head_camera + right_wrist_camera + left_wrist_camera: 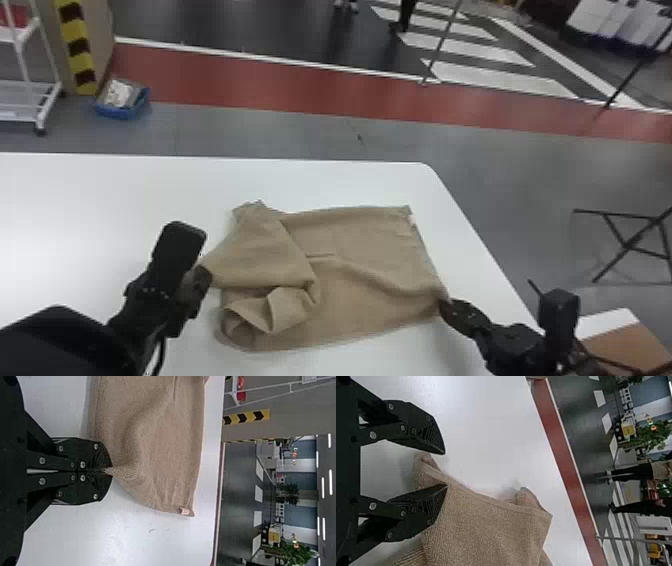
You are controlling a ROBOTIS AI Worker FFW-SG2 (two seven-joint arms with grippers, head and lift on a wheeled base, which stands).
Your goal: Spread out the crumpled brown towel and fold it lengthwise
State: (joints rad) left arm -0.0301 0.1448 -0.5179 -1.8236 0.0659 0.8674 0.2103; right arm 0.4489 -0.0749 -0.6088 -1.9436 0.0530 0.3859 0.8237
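"Two grippers reach our brown towel [365, 300] in the head view, don't they?"

"Yes, we have the left gripper [204, 280] at the towel's left side and the right gripper [445, 306] at its near right corner. The towel lies on our white table [100, 195], close to the table's right edge."

"How flat do we have it?"

"We see the left part folded over and bunched into loops. The right part lies flatter, with a ridge running to the held corner, and a small pale tag [412, 220] at the far right corner. On the floor beyond, we see a blue bin [122, 112] beside a striped post [77, 50]."

"And in the left wrist view?"

"There our left gripper has its jaws apart. One jaw overlaps the towel, and a bit of towel edge shows in the gap. We cannot tell whether either jaw touches it."

"And the right wrist view?"

"There we have the right gripper's jaws together, clamped on the towel, whose cloth puckers out from the tips."
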